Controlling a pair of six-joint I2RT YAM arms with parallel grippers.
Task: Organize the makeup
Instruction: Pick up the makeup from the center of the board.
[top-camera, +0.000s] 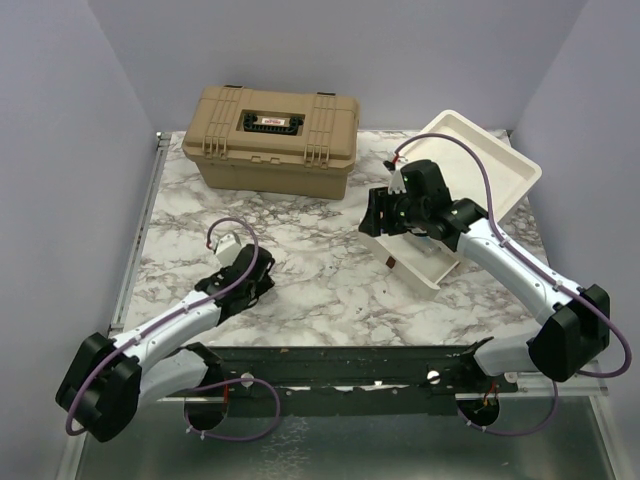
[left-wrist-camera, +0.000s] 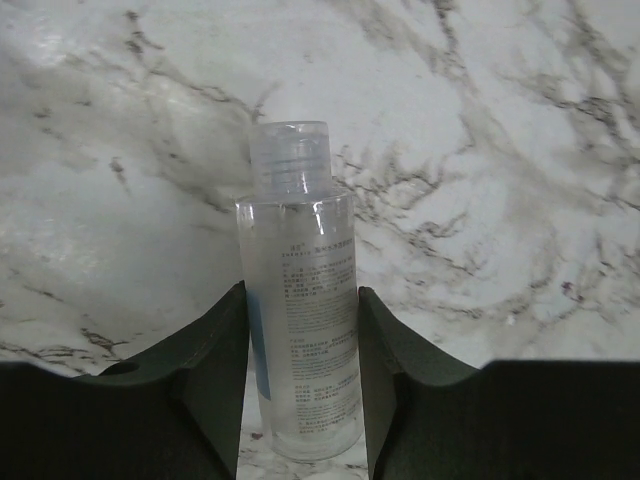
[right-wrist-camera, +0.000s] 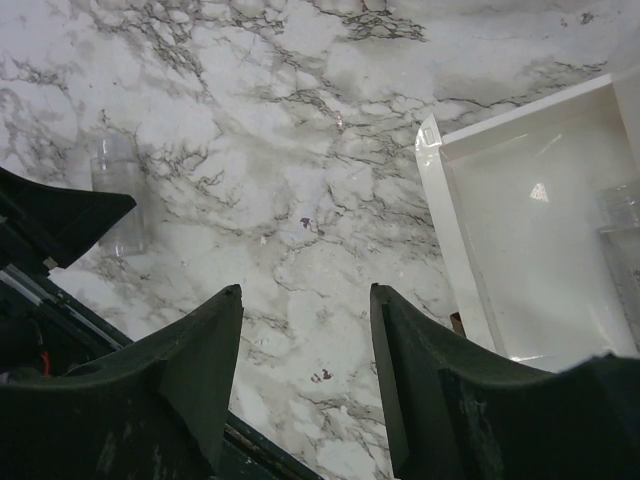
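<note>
In front of the tan case (top-camera: 270, 140), the left gripper (left-wrist-camera: 302, 292) clamps a clear bottle (left-wrist-camera: 298, 230); right of the case, the right gripper (right-wrist-camera: 305, 290) gapes empty beside the white tray (right-wrist-camera: 530, 200).

2 close wrist views share bottle (left-wrist-camera: 300, 330) (right-wrist-camera: 118, 190).

Table (top-camera: 330, 290): white marble-pattern top with grey veining. Tan latched case (top-camera: 270, 135) stands at the far edge, left of centre. White tray (top-camera: 500, 165) occupies the far right corner, with a white open box (top-camera: 425, 262) just in front. Clear bottle (left-wrist-camera: 300, 330) stands upright, near left.
</note>
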